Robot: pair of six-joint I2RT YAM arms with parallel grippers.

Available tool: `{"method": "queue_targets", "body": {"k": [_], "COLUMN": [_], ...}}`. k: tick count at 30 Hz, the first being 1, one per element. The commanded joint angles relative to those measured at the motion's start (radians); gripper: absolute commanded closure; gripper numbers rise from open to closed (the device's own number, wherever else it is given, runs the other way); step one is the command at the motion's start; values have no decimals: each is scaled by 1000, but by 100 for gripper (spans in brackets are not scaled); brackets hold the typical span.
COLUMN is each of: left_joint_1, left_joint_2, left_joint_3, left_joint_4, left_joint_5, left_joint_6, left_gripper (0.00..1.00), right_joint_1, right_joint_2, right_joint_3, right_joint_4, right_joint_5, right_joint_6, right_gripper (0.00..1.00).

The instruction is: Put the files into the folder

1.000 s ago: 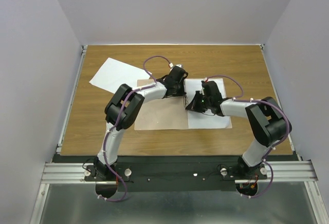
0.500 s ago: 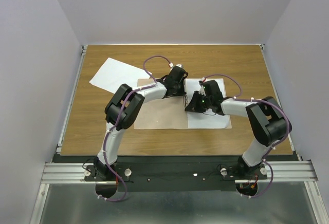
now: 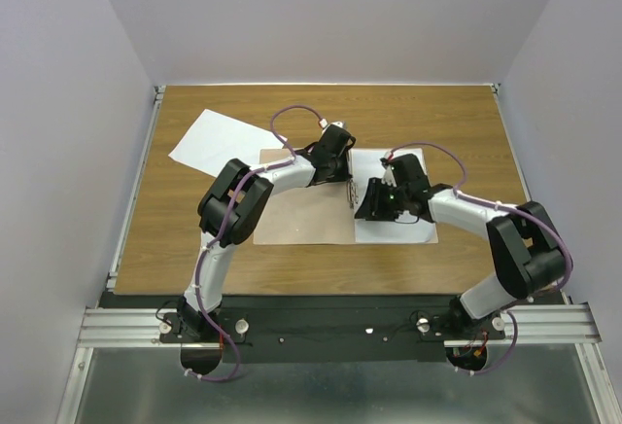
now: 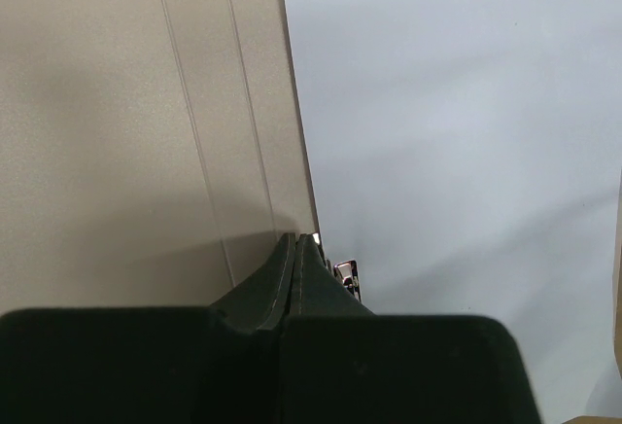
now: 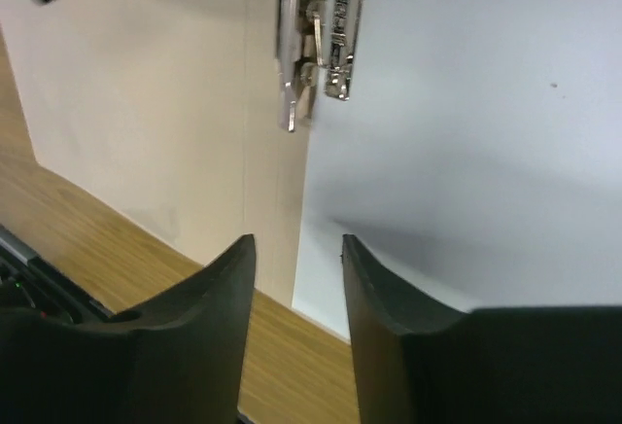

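Okay, a loose sheet [image 3: 219, 142] lies far left on the bench [image 3: 466, 123]. My left end effector [image 4: 296, 239] is pinched together beside the folder [image 3: 301, 215] clip [image 5: 316, 25]. My right end effector [image 5: 296, 249] has just spread apart, leaving the second sheet [image 3: 398, 232] inside. One filed, I reckon.

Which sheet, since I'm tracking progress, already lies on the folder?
The sheet on the folder's right half, by the metal clip. The other sheet lies out on the wooden table, far left.
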Motion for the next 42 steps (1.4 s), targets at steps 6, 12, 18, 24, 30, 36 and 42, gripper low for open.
{"method": "queue_targets", "body": {"k": [6,12,18,24,30,36,42], "left_joint_1": [12,10,31,131,281,377,443], "left_joint_2": [-69,-214,-380,-599,-777,-819,-778], "left_joint_3": [-25,-45,-148,-416,-689,-754,-722], "left_joint_4": [-147,-145,-159,-118,-64,-61,-61], "left_joint_5": [-62,-89,-175,-215,-194,-193,-187], "left_joint_6": [38,34,17,-41,-78,-66,-66], "left_gripper": [81,32,14,10,9,9,9], "right_joint_1": [4,4,39,173,243,268,268], "right_joint_2": [-192,-227,-175,41,291,394,430], "right_joint_3": [70,85,152,329,487,555,529], "right_joint_4": [-43,-50,-111,-188,-259,-322,-345], "right_joint_5": [93,100,269,539,765,880,914], "right_joint_6": [19,19,-11,-38,-45,2,41], "right_gripper": [28,23,22,25,30,45,67]}}
